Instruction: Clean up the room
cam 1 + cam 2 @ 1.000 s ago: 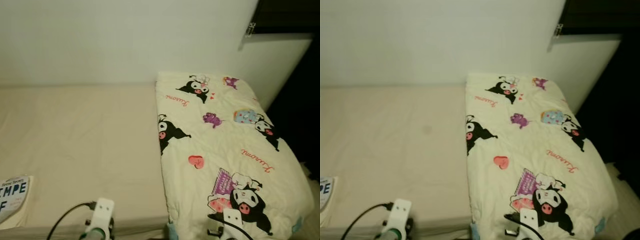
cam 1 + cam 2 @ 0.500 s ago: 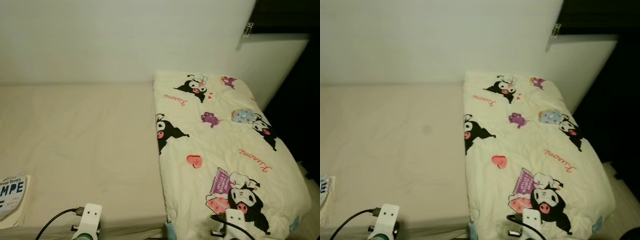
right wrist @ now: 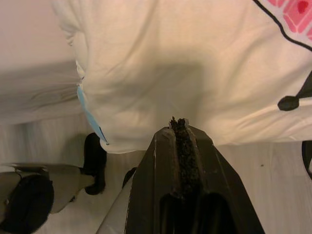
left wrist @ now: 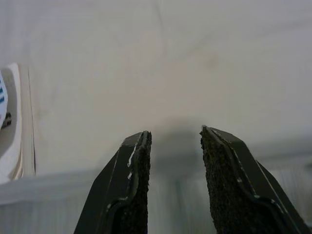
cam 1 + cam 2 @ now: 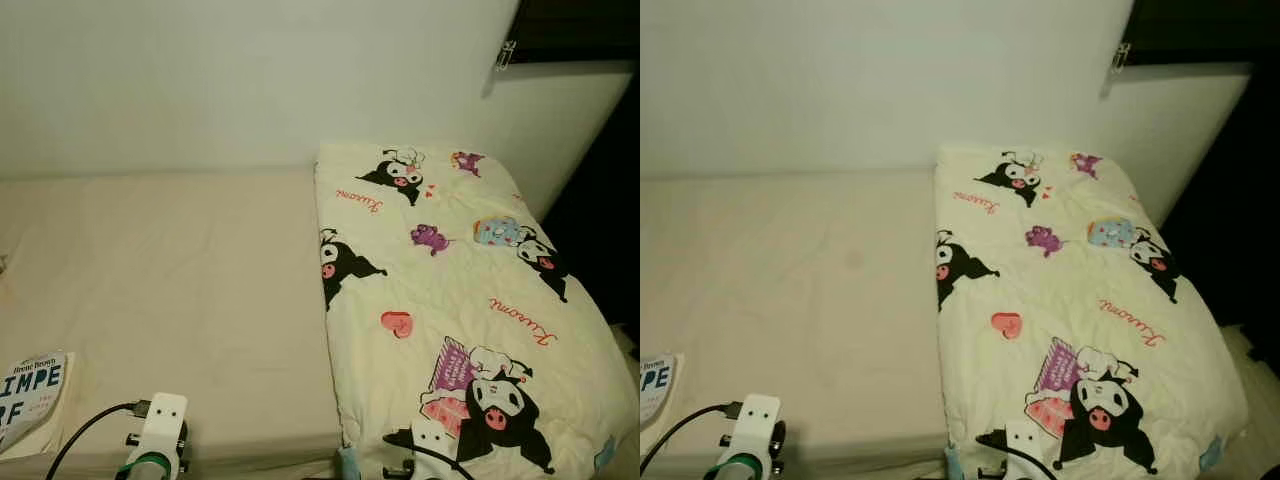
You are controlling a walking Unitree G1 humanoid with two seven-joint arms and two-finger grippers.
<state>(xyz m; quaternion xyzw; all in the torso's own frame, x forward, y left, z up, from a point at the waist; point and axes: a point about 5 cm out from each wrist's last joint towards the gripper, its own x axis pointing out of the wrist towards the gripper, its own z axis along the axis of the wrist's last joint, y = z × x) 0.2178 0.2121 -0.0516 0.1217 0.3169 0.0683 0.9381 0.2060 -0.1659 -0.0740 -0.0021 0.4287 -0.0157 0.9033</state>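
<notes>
Bed (image 5: 170,300) with a beige sheet takes up most of what I'm seeing, running along a white wall. Folded cartoon-print quilt (image 5: 450,300) lies over its right end. A book (image 5: 28,395) sits at the bed's near left edge. My left gripper (image 4: 174,146) hangs parted over the sheet; right gripper (image 3: 179,127) is pinched closed, empty, by the quilt's hem.

A folded quilt (image 5: 450,300) lies along the right side of the bed (image 5: 170,300), which stands against the wall (image 5: 250,80) behind it, while a book (image 5: 28,395) rests on the bed's near left edge, well apart from the quilt.
</notes>
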